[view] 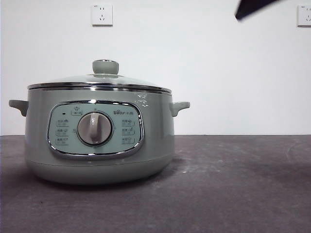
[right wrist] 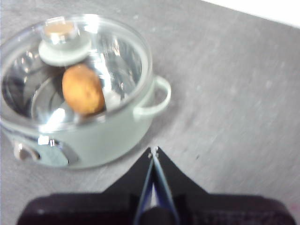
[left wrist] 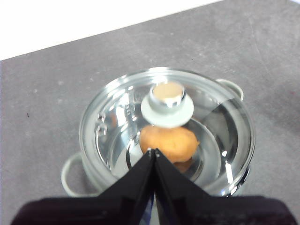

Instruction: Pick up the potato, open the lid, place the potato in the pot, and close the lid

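The pale green pot [view: 99, 141] stands at the left on the dark table, with the glass lid [view: 99, 80] closed on it. Its green knob [view: 105, 66] stands on top. Through the glass, the orange-brown potato [left wrist: 169, 143] lies inside the pot; it also shows in the right wrist view [right wrist: 83, 90]. My left gripper [left wrist: 153, 151] is shut and empty, high above the lid [left wrist: 166, 126]. My right gripper [right wrist: 153, 151] is shut and empty, above the table beside the pot's side handle [right wrist: 157, 98]. A black tip [view: 252, 7] shows at the front view's top right.
A white wall with two sockets [view: 102, 14] stands behind the table. Dark grey table surface [view: 233, 184] spreads to the right of the pot.
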Robot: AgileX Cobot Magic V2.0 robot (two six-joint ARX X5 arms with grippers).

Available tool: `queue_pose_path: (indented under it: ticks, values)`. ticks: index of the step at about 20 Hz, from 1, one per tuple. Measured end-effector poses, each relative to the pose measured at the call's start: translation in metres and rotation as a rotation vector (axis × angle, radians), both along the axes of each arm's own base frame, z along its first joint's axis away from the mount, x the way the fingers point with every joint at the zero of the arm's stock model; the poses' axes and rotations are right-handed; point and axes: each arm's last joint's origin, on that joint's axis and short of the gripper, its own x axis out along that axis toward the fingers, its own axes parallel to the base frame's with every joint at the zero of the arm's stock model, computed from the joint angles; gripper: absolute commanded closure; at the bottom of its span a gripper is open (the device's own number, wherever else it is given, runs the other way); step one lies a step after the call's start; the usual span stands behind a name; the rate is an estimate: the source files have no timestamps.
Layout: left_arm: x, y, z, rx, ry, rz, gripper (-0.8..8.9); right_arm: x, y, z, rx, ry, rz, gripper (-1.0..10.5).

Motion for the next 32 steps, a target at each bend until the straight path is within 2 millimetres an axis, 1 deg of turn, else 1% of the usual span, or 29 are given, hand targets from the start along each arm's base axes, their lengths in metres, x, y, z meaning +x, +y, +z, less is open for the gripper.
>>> queue_pose_path:
  ticks: [2, 4, 5, 6, 10, 19, 20, 23, 24, 25, 26, 29, 32]
  values:
    - [-0.008, 0.004, -0.023, -0.022, -0.031, -0.008, 8.22, -0.008, -0.007, -0.023, 0.035, -0.014, -0.009, 9.6]
    - [-0.014, 0.007, -0.046, -0.043, -0.044, -0.018, 8.22, -0.012, -0.011, -0.038, 0.036, 0.003, -0.017, 9.6]
    - [-0.015, 0.008, -0.054, -0.044, -0.04, -0.017, 8.21, -0.013, -0.011, -0.042, 0.023, 0.023, -0.019, 9.6]
    - [-0.016, 0.008, -0.056, -0.043, -0.031, -0.016, 8.18, -0.013, -0.012, -0.044, 0.012, 0.038, -0.021, 9.4]
    - [-0.015, 0.007, -0.06, -0.036, 0.012, -0.008, 8.17, -0.015, -0.013, -0.047, 0.002, 0.081, -0.029, 9.5]
    - [-0.016, 0.008, -0.061, -0.028, 0.023, -0.008, 8.17, -0.015, -0.013, -0.047, 0.001, 0.083, -0.033, 9.5]
    - [-0.016, 0.008, -0.061, -0.023, 0.017, -0.007, 8.17, -0.015, -0.013, -0.047, 0.001, 0.083, -0.033, 9.5]
    - [-0.024, 0.02, -0.052, -0.028, -0.079, 0.025, 8.17, -0.015, -0.013, -0.047, 0.003, 0.084, -0.035, 9.5]
    - [-0.027, 0.025, -0.052, -0.048, -0.123, 0.054, 8.17, -0.015, -0.013, -0.047, 0.003, 0.085, -0.034, 9.5]
    - [-0.028, 0.03, -0.056, -0.065, -0.164, 0.089, 8.17, -0.015, -0.013, -0.047, 0.003, 0.084, -0.035, 9.5]
    - [-0.027, 0.035, -0.066, -0.078, -0.198, 0.129, 8.17, -0.015, -0.013, -0.047, 0.003, 0.085, -0.034, 9.5]
    - [-0.026, 0.049, -0.104, -0.103, -0.281, 0.253, 8.17, -0.015, -0.013, -0.047, 0.003, 0.084, -0.035, 9.5]
    - [-0.027, 0.059, -0.137, -0.112, -0.333, 0.333, 8.17, -0.015, -0.013, -0.047, 0.003, 0.084, -0.035, 9.5]
